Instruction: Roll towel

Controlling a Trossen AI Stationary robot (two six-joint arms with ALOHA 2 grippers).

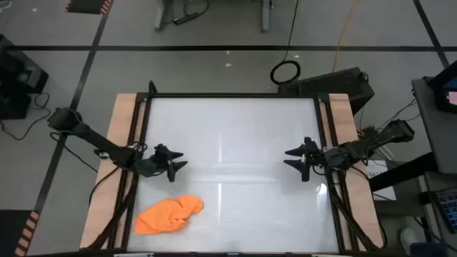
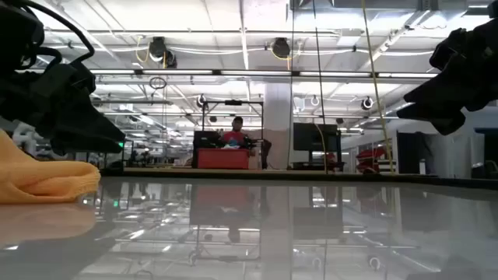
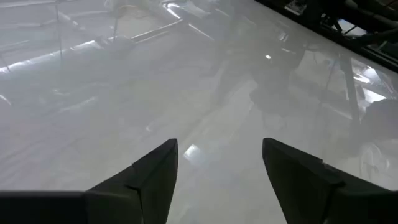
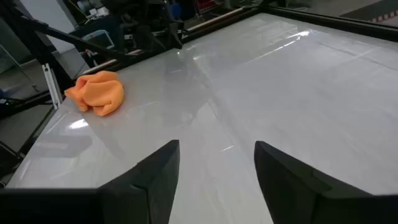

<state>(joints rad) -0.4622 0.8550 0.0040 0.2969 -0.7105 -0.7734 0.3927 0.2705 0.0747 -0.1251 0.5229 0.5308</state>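
Orange cloth, the towel point(image 1: 169, 215) lies crumpled in a heap near the worktop's point(image 1: 235, 135) front-left corner, its long axis running roughly left to right. The left hand point(image 1: 173, 160) hangs released and empty just behind it, clearly the nearer one; the towel sits toward the front edge from there. The right hand point(image 1: 296, 159), also released and empty, waits well apart on the right side. No readable writing or labels show.
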